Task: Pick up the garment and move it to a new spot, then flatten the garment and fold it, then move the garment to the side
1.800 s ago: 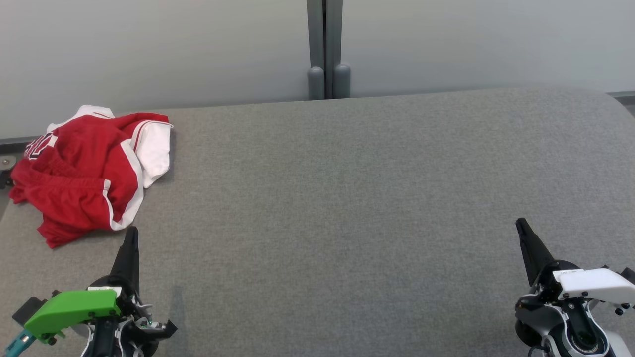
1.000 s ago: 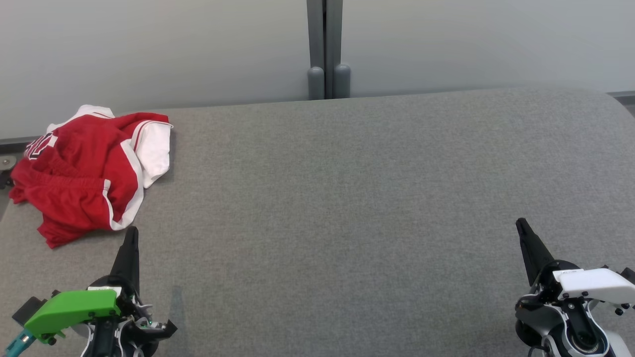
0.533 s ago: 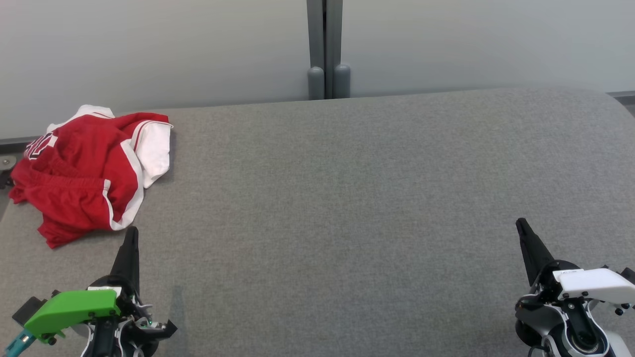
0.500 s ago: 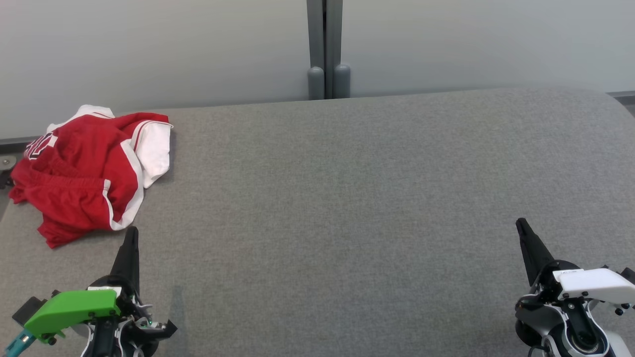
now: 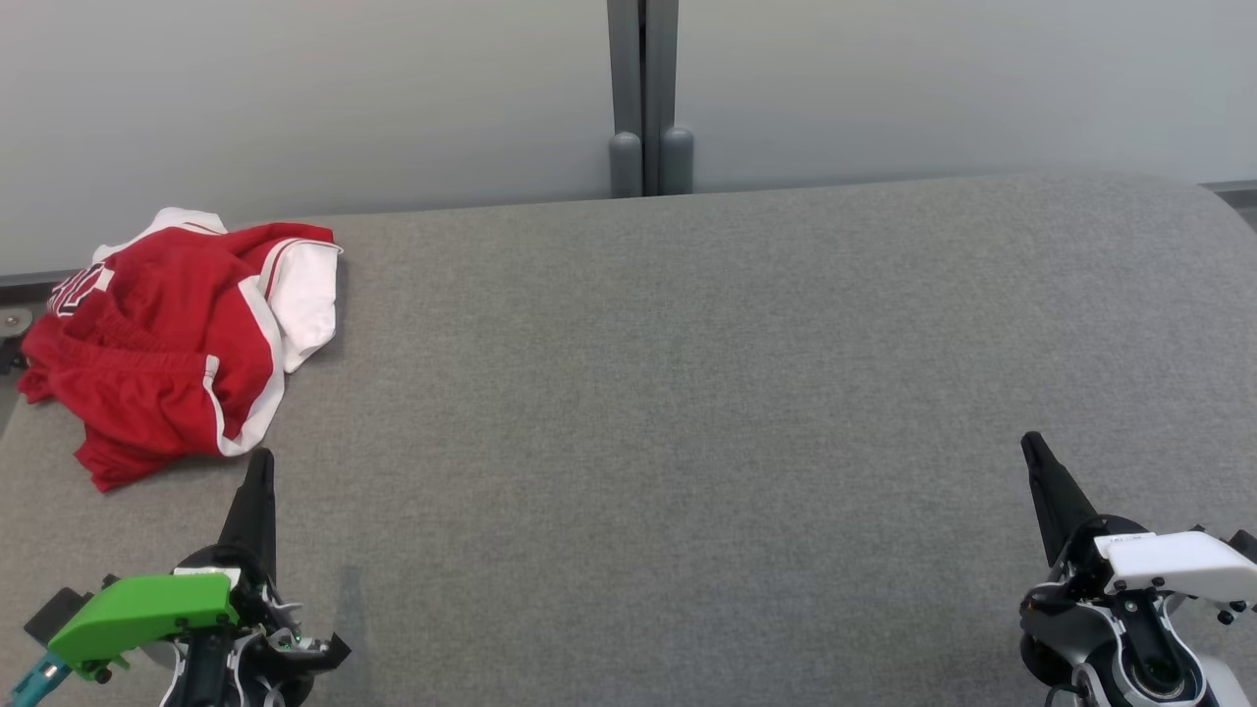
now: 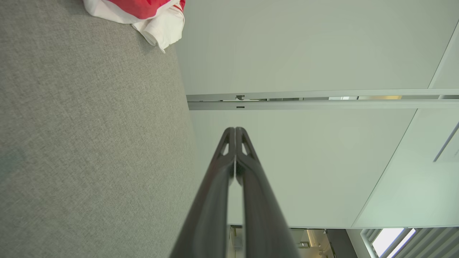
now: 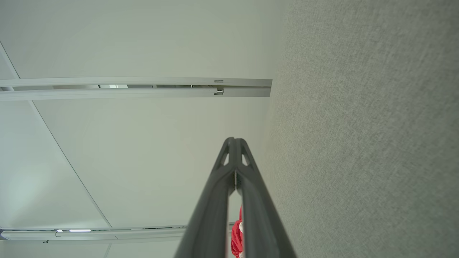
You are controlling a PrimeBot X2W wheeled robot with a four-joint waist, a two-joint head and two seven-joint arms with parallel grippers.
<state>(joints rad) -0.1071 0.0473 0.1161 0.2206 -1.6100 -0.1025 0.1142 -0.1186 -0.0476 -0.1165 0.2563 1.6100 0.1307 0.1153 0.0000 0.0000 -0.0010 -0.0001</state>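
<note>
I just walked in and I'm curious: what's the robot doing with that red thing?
Nothing is picked up yet. A crumpled red and white garment lies at the far left of the table. The left end effector is shut and empty, just short of the garment, not touching. The right end effector, shut and empty too, is far off on the other side.

Garments: one, a red-and-white sports garment (image 5: pixel 167 344), at the far left corner of the counter (image 5: pixel 687 393). Counters: one, covered in grey fabric. Pincers: two, the left pincer (image 5: pixel 259 462) and the right pincer (image 5: pixel 1031 448), two dark fingers apiece. Wall panels (image 5: pixel 295 98) behind: two, two grey posts (image 5: pixel 643 98) between them.
</note>
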